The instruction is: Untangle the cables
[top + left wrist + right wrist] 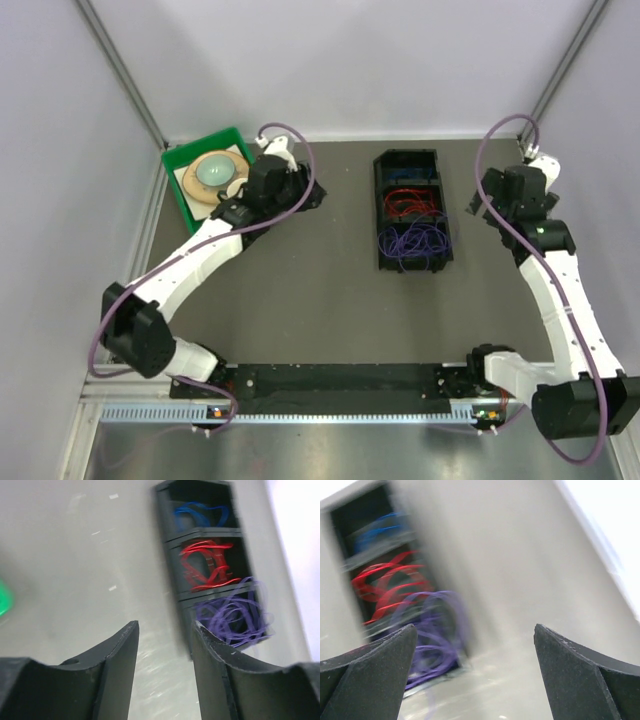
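The cables lie sorted by colour in a black three-compartment box (383, 215) at the table's middle back: blue cables (411, 178) in the far cell, red cables (412, 204) in the middle, purple cables (412, 241) in the near cell, spilling slightly over the rim. My left gripper (305, 194) hovers left of the box, open with nothing between its fingers. In the left wrist view the gripper (165, 625) faces the blue (202, 514), red (207, 565) and purple cables (234, 616). My right gripper (477, 202) is right of the box, wide open and empty. Its own view is blurred, with the gripper (475, 627) beside the purple cables (427, 640).
A green tray (178, 172) with a wooden plate and a pale bowl (217, 171) stands at the back left, just behind the left wrist. Grey walls close in the table on three sides. A black rail (340, 380) runs along the near edge between the arm bases.
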Action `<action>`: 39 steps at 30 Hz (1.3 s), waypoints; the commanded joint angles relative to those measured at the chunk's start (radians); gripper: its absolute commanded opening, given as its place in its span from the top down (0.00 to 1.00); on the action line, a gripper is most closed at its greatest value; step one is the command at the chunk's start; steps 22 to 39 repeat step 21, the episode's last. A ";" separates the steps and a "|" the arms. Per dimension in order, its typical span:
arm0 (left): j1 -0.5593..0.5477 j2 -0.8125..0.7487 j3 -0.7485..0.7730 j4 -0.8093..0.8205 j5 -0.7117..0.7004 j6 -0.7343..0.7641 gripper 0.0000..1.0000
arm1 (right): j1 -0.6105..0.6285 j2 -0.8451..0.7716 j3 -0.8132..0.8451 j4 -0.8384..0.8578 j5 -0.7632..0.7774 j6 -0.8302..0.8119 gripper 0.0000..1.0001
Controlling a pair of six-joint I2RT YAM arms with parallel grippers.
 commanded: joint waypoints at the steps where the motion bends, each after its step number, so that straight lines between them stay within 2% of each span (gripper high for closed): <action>1: 0.029 -0.135 -0.081 -0.093 -0.082 0.034 0.48 | 0.007 -0.088 -0.006 -0.104 0.278 0.013 0.01; 12: 0.060 -0.341 -0.217 -0.175 -0.167 0.031 0.48 | 0.006 -0.254 -0.125 -0.167 0.226 0.021 0.01; 19: 0.060 -0.348 -0.223 -0.173 -0.148 0.016 0.48 | 0.008 -0.298 -0.175 -0.177 0.223 0.029 0.01; 39: 0.060 -0.345 -0.220 -0.176 -0.144 0.017 0.48 | 0.008 -0.304 -0.172 -0.173 0.214 0.032 0.01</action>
